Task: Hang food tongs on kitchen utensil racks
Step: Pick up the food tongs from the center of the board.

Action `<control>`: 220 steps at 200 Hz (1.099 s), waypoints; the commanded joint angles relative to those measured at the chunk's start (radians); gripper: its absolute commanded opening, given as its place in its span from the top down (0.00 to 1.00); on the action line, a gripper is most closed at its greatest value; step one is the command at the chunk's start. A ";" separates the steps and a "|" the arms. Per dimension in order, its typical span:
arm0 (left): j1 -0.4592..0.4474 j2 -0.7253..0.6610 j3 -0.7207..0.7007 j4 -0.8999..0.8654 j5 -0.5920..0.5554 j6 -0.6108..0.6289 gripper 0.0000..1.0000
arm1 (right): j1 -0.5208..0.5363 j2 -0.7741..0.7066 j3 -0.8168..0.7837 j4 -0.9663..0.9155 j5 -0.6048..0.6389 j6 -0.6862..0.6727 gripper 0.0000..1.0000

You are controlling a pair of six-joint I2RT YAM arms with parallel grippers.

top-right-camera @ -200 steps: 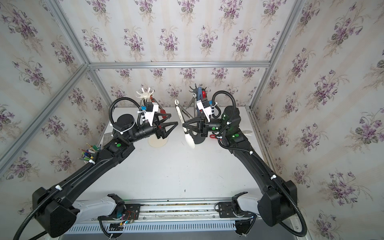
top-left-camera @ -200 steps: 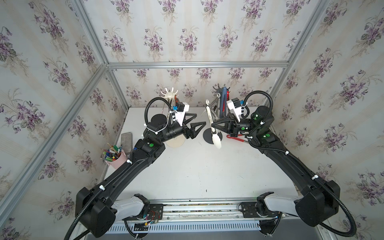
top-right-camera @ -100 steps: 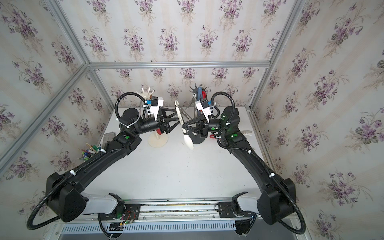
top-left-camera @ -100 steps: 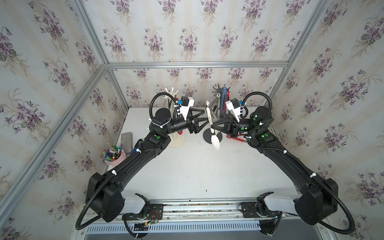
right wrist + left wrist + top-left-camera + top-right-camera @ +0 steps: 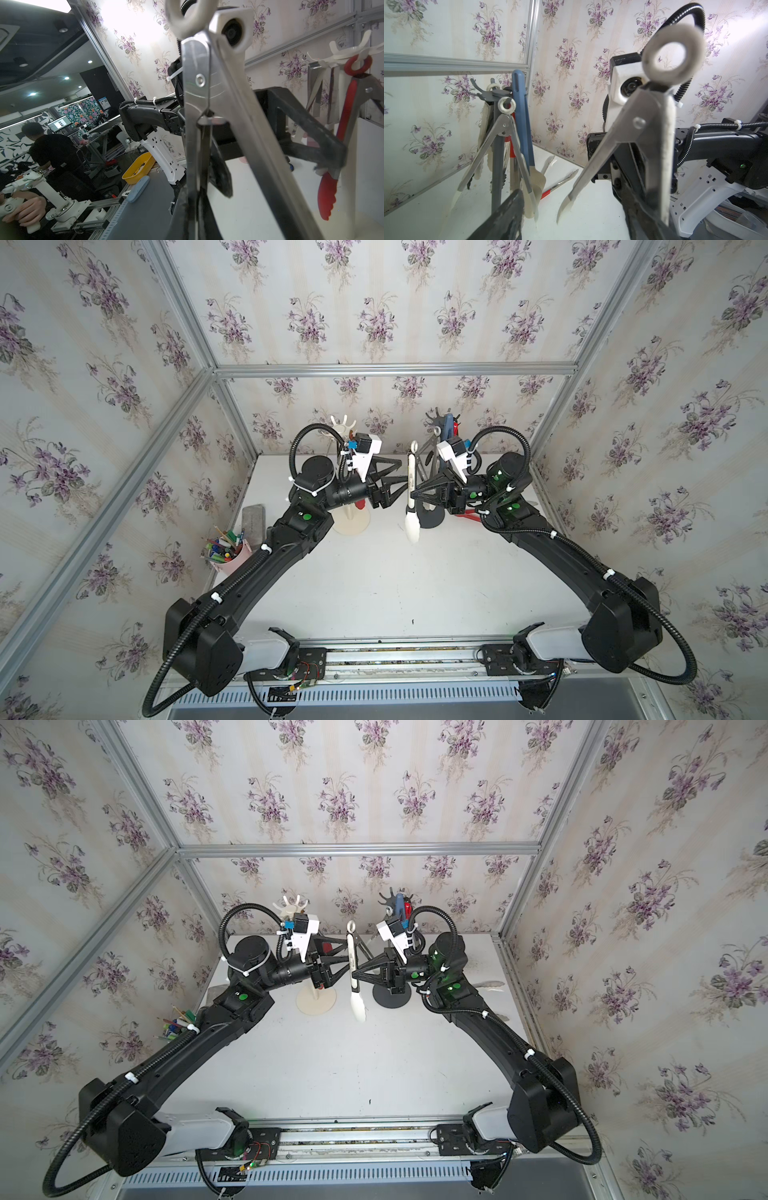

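clamped tight at the right jaws on the white-tipped tongs [image 5: 410,489], pinching about midway down the steel arms. held upright over the surface [image 5: 395,585], between the middle and the back edge, with the hanging ring [image 5: 413,446] on top and the pale tips [image 5: 358,1006] pointing down at the surface. wide apart at the left jaws, facing the right jaws from the other side of the tongs, fingertips [image 5: 395,465] just beside the steel arms; touching or not, cannot tell. right behind the right wrist, near the back edge: the dark grey rack [image 5: 430,519], round base on the surface, hooks loaded with blue tongs [image 5: 520,116], steel tongs [image 5: 503,126] hung by a white ring, and more hidden behind. right behind the left wrist, also near the back edge: the cream-white rack [image 5: 351,526], carrying red tongs [image 5: 329,195] hooked on by a red ring. flat on the surface toward the back right corner: loose tongs [image 5: 559,184] with red grips. over by the left edge: a pink cup of pens [image 5: 224,558], and beside it a grey block [image 5: 253,521].
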 commanded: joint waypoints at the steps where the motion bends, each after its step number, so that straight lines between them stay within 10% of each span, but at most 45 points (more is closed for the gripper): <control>1: 0.046 -0.045 -0.030 -0.017 0.045 0.024 0.21 | 0.001 0.008 0.008 0.044 0.015 0.020 1.00; 108: 0.137 -0.164 -0.087 -0.222 0.159 0.135 0.07 | 0.068 0.184 0.152 0.242 -0.076 0.193 1.00; 220: 0.193 -0.178 -0.022 -0.139 0.234 -0.034 0.04 | 0.072 0.246 0.183 0.259 -0.081 0.206 1.00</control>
